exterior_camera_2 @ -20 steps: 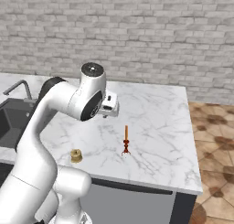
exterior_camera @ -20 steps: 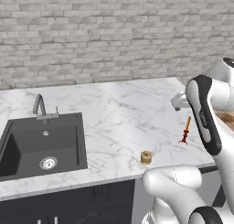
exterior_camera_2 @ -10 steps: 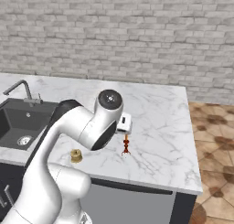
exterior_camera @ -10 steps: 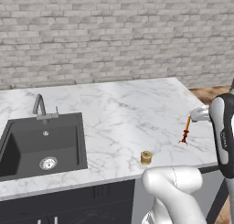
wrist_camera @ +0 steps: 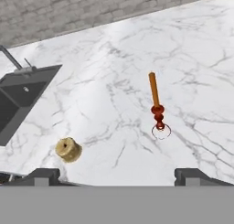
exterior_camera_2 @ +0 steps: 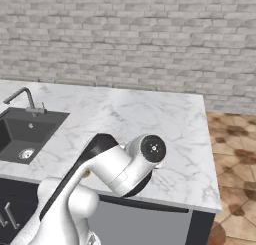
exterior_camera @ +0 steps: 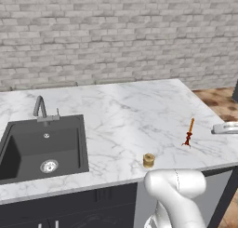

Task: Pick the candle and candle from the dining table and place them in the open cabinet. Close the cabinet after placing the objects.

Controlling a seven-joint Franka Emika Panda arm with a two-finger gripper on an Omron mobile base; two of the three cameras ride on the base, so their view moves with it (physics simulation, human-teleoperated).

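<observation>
Candles were the business here, two of them, both on the marble top of the dining table (exterior_camera: 116, 106) near its front edge. One was a thin orange taper (wrist_camera: 154, 91) upright on a small red stem with a wire ring foot, towards the end of the table away from the sink (exterior_camera: 42, 148). The other was a squat tan stub (wrist_camera: 68, 149) nearer the sink side, well apart from the taper. Neither had been picked up.

The gripper (wrist_camera: 116, 175) hung above and in front of them, its dark fingertips (wrist_camera: 43, 175) spread wide with nothing between them. From the hand view the taper stood almost in line between the tips, a little towards one side, so I judged the hand had been aimed at the taper first. The spread jaws made sense for that: a thin upright stick needs room on both sides before the close.

Compared with a second earlier, the arm had swung a good way. Then its forearm stood tall beside the taper in the left base view; now just a pale part of the hand (exterior_camera: 225, 128) showed at the edge there, and in the right base view the bent arm (exterior_camera_2: 125, 164) had dropped low in front and covered both candles. The candles and the table had not shifted, and the jaws had stayed as wide as before.
</observation>
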